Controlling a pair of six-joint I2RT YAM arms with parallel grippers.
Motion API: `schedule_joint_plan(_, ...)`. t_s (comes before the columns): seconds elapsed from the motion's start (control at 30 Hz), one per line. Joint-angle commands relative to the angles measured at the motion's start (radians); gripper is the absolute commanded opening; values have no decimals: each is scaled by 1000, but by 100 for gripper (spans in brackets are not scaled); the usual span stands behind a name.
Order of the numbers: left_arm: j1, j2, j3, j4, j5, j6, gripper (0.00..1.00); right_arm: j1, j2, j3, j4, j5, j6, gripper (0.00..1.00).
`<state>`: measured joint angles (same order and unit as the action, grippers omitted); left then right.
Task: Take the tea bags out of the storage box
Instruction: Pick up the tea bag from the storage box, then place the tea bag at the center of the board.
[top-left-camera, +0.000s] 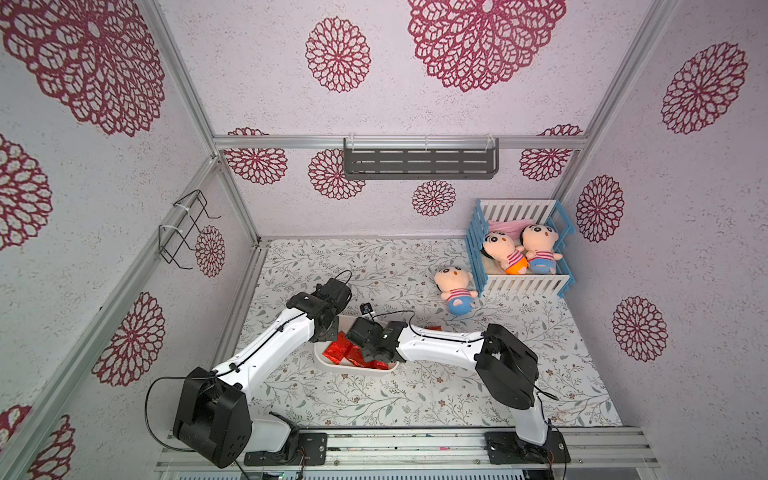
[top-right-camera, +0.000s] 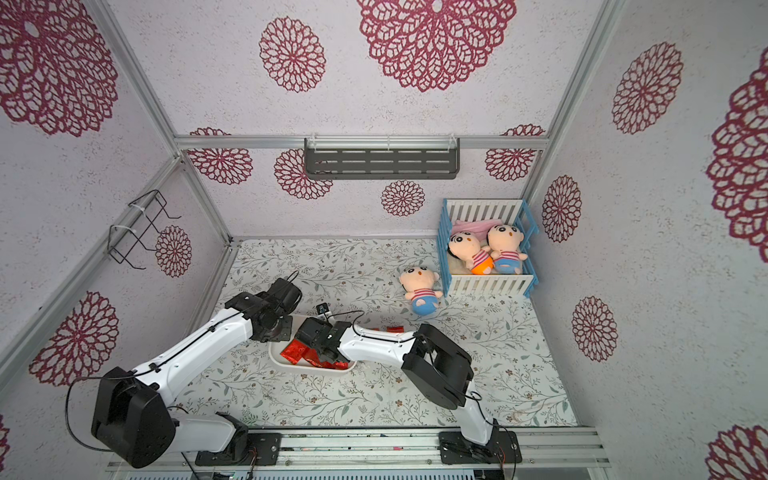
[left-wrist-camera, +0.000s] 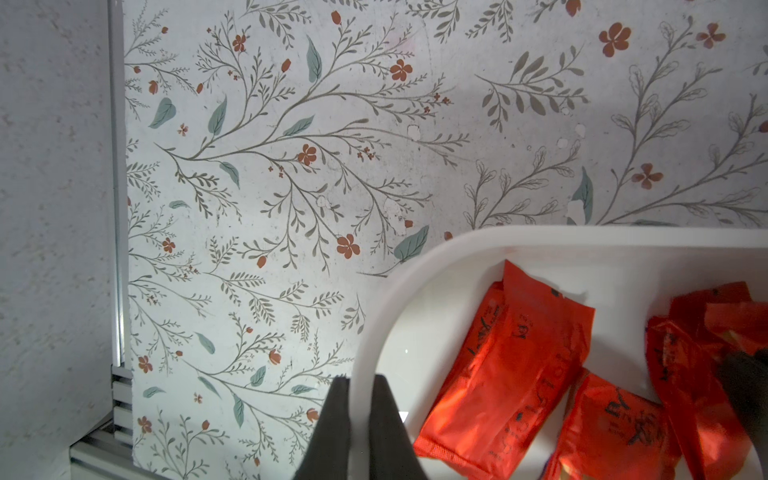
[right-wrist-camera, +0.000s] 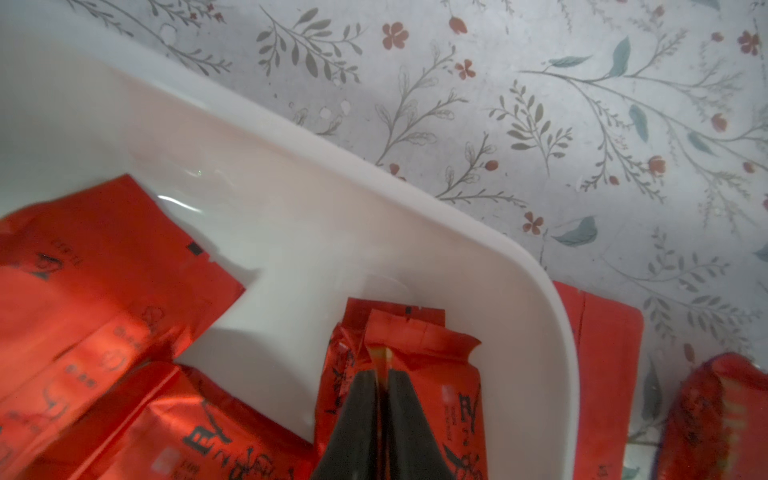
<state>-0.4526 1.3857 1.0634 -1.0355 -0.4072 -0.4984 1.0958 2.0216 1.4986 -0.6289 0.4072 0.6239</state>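
- Storage box: shallow white plastic storage box (top-left-camera: 353, 371) with rounded corners. It sits at the lower centre of both top views, on the floral-print bench (top-left-camera: 415, 395).
- Contents: shiny red foil tea bags (top-left-camera: 337, 352) lie loose and overlapping inside, about four going by the wrist views. Two more tea bags (right-wrist-camera: 598, 353) lie on the bench just outside the rim, at the lower right of the right wrist view.
- Left hand (left-wrist-camera: 359, 380): pressed together on the box wall at a rounded corner, one finger outside and one inside. Seen at the bottom centre of the left wrist view.
- Right hand (right-wrist-camera: 381, 374): inside the box near the wall, pinching a raised fold of one tea bag. A thin ridge of foil shows between the fingertips.
- Step in hand (judgement): taking this tea bag out. The task looks roughly a third done.
- To do it well:
  - Lift straight up until the bag clears the rim, then carry it over beside the two outside.
  - The pinch is on a thin, slick fold, so move slowly; a jerk may let it slip.
  - Another bag's edge sits right behind the pinched one, so check that it does not ride up too.
  - The left hand should hold the wall down so the light box neither tips nor slides.
- Writing: dark characters are printed on the foil, largest at the bottom of the right wrist view. They are blurred and not readable, and no brand can be made out.
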Motion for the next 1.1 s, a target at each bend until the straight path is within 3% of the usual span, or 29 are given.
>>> schedule_joint_plan(0.0, 5, 1, 4, -20, -31, 3, 0, 3, -54, 10, 7, 11, -20, 10)
schedule_joint_plan(0.2, 4, 4, 4, -20, -35, 4, 0, -37, -191, -74, 99, -58, -23, 0)
schedule_joint_plan(0.4, 4, 7, 5, -21, -33, 4, 0, -129, -439, -234, 158, -86, -24, 0)
schedule_joint_plan(0.57, 5, 9, 5, -21, -34, 2, 0, -324, -636, -438, 168, -77, -61, 0)
schedule_joint_plan(0.67, 4, 7, 6, -22, -31, 2, 0, -430, -703, -568, 175, -7, -95, 0)
schedule_joint_plan(0.83, 5, 7, 5, -23, -33, 3, 0, -506, -762, -740, 269, 36, -167, 0)
schedule_joint_plan(1.07, 5, 12, 6, -21, -34, 2, 0, -513, -675, -792, 358, 39, -273, 0)
